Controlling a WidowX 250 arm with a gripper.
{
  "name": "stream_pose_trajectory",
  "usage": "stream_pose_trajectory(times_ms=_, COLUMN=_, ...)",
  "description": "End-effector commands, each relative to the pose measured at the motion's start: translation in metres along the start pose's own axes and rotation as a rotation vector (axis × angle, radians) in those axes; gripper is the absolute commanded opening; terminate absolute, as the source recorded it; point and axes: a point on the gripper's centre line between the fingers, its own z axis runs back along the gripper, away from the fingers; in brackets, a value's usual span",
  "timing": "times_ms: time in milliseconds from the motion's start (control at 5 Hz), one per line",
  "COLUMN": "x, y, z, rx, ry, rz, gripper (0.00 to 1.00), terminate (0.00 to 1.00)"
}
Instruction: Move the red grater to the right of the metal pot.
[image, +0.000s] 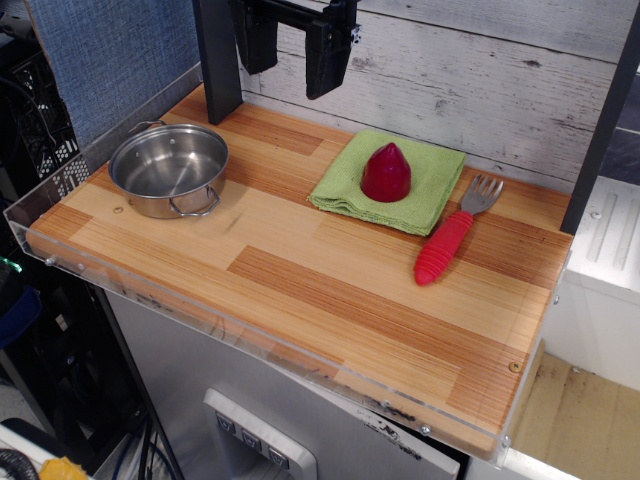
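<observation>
The red fork (452, 236) lies on the wooden table at the right, its ribbed red handle toward the front and its grey tined head toward the back wall. The metal pot (170, 168) stands at the back left, empty, with two wire loop handles. My gripper (291, 58) hangs high at the top centre near the back wall, well above the table and far from both. Its two black fingers (328, 55) stand apart with nothing between them.
A folded green cloth (392, 184) lies between pot and fork, with a dark red pointed dome (386, 172) on it. A clear plastic lip runs along the table's (300, 290) front and left edges. A black post stands at the right.
</observation>
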Motion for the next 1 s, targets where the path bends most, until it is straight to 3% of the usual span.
stream_pose_trajectory(times_ms=0, x=0.0, y=0.0, z=0.0, rx=0.0, ry=0.0, rz=0.0, gripper=1.0, terminate=0.0)
stream_pose_trajectory(times_ms=200, x=0.013, y=-0.041, z=-0.011, rx=0.038, ry=0.025, rz=-0.042, gripper=1.0, terminate=0.0)
stream_pose_trajectory(times_ms=600, x=0.03, y=-0.111, z=-0.029, rx=0.035, ry=0.004, rz=-0.145, gripper=1.0, terminate=0.0)
stream_pose_trajectory(times_ms=800, x=0.035, y=-0.128, z=-0.052, rx=0.042, ry=0.03, rz=-0.147, gripper=1.0, terminate=0.0)
